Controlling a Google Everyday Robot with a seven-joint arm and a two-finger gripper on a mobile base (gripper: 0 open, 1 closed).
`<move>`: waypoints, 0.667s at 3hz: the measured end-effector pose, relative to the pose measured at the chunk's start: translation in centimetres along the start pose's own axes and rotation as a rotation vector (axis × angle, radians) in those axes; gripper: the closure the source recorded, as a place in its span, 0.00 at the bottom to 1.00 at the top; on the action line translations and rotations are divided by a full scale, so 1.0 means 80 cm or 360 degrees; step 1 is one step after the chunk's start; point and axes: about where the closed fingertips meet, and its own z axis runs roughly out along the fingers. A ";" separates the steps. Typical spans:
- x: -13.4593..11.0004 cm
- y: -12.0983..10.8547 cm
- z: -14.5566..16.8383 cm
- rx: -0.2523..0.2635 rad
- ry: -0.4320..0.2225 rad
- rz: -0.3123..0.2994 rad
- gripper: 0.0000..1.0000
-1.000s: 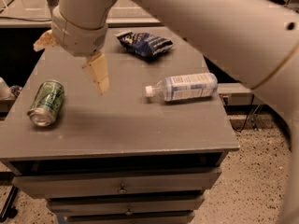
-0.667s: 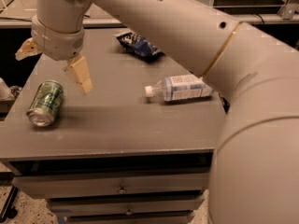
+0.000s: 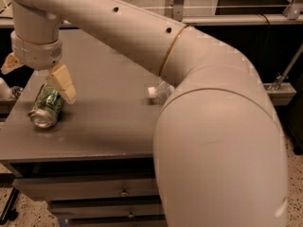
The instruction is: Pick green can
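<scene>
The green can (image 3: 46, 106) lies on its side near the left edge of the grey cabinet top (image 3: 99, 122), its silver end toward the front. My gripper (image 3: 35, 73) hangs just above the can's far end with its two pale fingers spread wide, one finger (image 3: 62, 82) over the can's right side and the other (image 3: 10, 63) out to the left. It holds nothing.
A clear plastic bottle (image 3: 158, 92) with a white cap lies on the cabinet top, mostly hidden behind my arm (image 3: 218, 141), which fills the right half of the view. Drawers (image 3: 94, 189) run along the cabinet front. A metal frame stands behind.
The gripper has moved left and down across the cabinet top until it stands over the green can. My arm now covers the bottle and the dark bag at the back.
</scene>
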 end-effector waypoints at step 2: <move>0.009 0.007 0.045 -0.0139 0.0035 0.0101 0.41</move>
